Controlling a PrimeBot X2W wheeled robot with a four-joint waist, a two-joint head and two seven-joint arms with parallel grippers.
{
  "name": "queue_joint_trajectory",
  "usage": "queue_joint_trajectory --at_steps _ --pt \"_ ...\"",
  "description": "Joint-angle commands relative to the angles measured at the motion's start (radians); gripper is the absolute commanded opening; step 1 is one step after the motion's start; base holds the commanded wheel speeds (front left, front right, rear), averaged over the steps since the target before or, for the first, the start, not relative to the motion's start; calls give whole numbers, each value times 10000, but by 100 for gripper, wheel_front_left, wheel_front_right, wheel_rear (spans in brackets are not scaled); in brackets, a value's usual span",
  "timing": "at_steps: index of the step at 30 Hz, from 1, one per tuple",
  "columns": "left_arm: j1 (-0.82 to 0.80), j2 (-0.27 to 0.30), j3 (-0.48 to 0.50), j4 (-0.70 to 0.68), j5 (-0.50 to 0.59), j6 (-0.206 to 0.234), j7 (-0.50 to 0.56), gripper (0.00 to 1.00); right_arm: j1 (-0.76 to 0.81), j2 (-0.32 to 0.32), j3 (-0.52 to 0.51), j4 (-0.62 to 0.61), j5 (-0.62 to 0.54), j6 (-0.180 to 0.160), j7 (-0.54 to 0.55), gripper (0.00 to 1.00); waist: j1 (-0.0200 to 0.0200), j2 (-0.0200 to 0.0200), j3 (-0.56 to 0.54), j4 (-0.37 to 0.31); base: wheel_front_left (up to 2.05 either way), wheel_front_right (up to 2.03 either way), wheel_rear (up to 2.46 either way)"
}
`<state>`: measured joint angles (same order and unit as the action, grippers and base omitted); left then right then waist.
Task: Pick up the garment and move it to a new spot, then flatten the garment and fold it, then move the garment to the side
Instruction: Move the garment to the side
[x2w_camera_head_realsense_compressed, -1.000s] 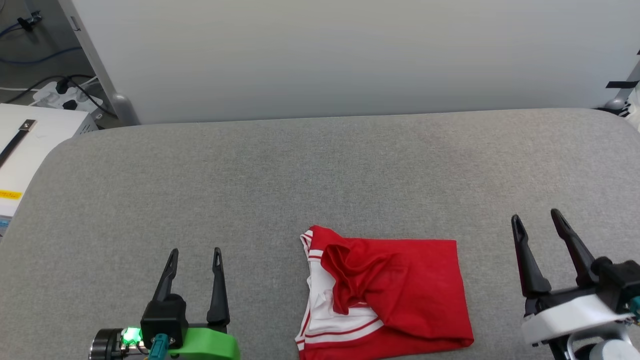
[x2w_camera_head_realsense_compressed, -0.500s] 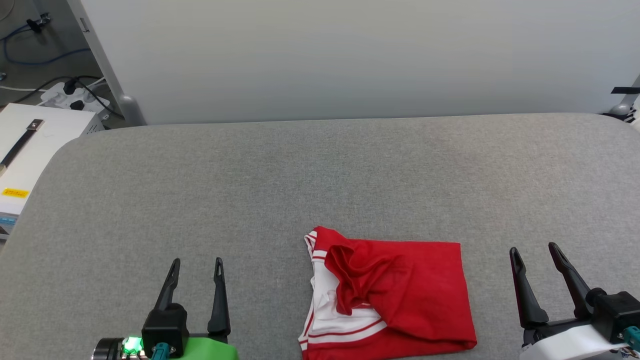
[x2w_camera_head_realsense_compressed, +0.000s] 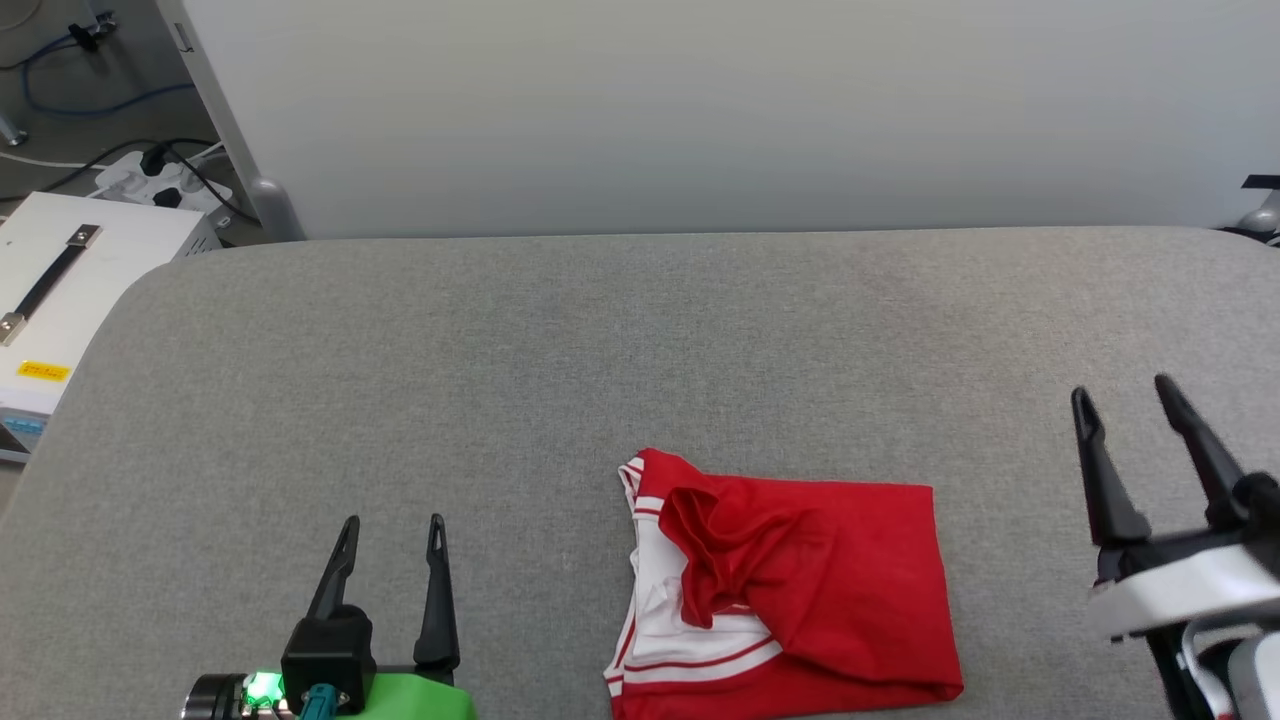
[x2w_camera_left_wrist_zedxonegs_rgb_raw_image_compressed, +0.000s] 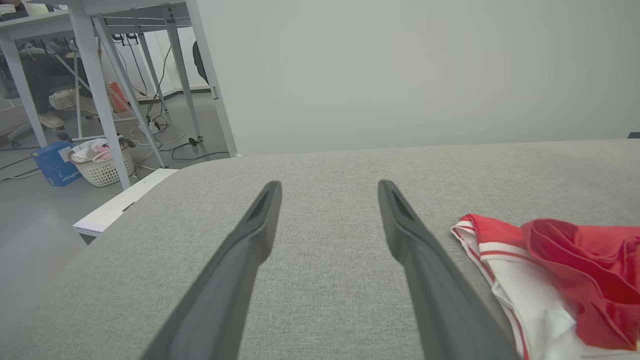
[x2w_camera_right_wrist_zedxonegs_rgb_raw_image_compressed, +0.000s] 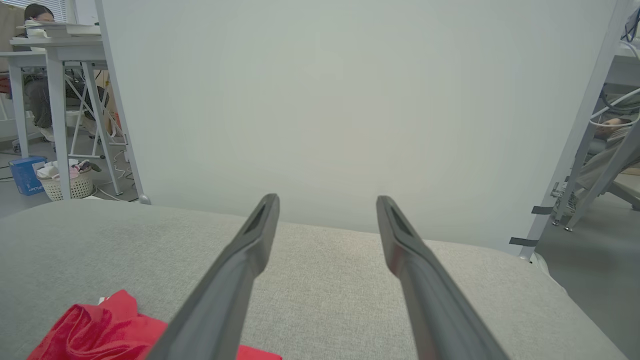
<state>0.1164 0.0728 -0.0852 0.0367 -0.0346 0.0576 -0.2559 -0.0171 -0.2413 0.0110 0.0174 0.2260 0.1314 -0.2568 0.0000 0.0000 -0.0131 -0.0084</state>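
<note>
The garment (x2w_camera_head_realsense_compressed: 800, 590), a red jersey with white sleeve and striped trim, lies bunched and partly folded on the grey padded table (x2w_camera_head_realsense_compressed: 560, 350), near the front edge right of centre. Its white part faces left. In the left wrist view the garment (x2w_camera_left_wrist_zedxonegs_rgb_raw_image_compressed: 560, 270) lies to the right of the fingers; in the right wrist view the garment (x2w_camera_right_wrist_zedxonegs_rgb_raw_image_compressed: 95, 335) sits at the lower left. My left gripper (x2w_camera_head_realsense_compressed: 393, 523) stands open at the lower left, well left of the cloth. My right gripper (x2w_camera_head_realsense_compressed: 1122, 395) stands open at the far right, apart from the cloth. Both hold nothing.
A pale wall panel (x2w_camera_head_realsense_compressed: 700, 110) rises behind the table. A white box (x2w_camera_head_realsense_compressed: 60, 290) with a strap and a power strip (x2w_camera_head_realsense_compressed: 150, 180) with cables sit off the table's left end. Desks (x2w_camera_left_wrist_zedxonegs_rgb_raw_image_compressed: 100, 60) and a laundry basket (x2w_camera_left_wrist_zedxonegs_rgb_raw_image_compressed: 100, 162) stand beyond; a seated person (x2w_camera_right_wrist_zedxonegs_rgb_raw_image_compressed: 35, 15) is far left.
My right gripper dropped low, then rose and moved up the head view, staying open. The camera shifted slightly, sliding the scene right. The garment and left gripper stayed put.
</note>
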Motion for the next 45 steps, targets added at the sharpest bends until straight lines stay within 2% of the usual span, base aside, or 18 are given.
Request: queue_joint_trajectory --at_steps 1,5,10,14,18,22,26,34,43,44,45 --pt "-90 17 45 -38 41 -34 -59 100 -519 -265 54 78 235 -7 107 100 0 0 62 48 0 0 0" --pt "-218 20 40 -55 57 -74 -59 100 -1561 -990 452 207 1345 -7 1477 100 0 0 216 142 0 0 0" --pt "-376 10 56 -86 66 -64 -59 100 -2491 -1953 1251 417 3260 -7 4265 100 0 0 505 254 0 0 0" --pt "-527 -17 18 -103 55 -56 -59 100 -2668 -2548 1811 673 4786 -7 6576 100 0 0 776 371 0 0 0" --pt "-752 -45 -59 -97 52 -79 -59 100 -2578 -2813 2074 1012 6080 -7 8244 100 0 0 1104 553 0 0 0" --pt "-989 -64 -92 -88 52 -86 -59 100 -2370 -2970 2417 1221 6830 -7 9277 100 0 0 1403 729 0 0 0" --pt "-1196 -76 -117 -97 68 -98 -59 100 -2218 -2912 2740 1534 7309 -7 9746 100 0 0 1711 892 0 0 0" --pt "-1581 -91 -144 -75 91 -137 -59 100 -2284 -2615 3585 2148 7669 -7 9856 100 0 0 2245 1151 0 0 0" --pt "-1811 -121 -225 22 75 -131 -59 100 -2442 -2338 4564 2608 7832 -7 8981 100 0 0 2387 1317 0 0 0" --pt "-1811 -124 -226 35 72 -128 -59 100 -2489 -2360 4628 2601 7834 -7 8826 48 0 0 2372 1320 0 0 0" --pt "-1804 -126 -227 50 68 -123 -59 100 -2574 -2421 4689 2569 7789 -7 8553 19 0 0 2352 1322 0 0 0"
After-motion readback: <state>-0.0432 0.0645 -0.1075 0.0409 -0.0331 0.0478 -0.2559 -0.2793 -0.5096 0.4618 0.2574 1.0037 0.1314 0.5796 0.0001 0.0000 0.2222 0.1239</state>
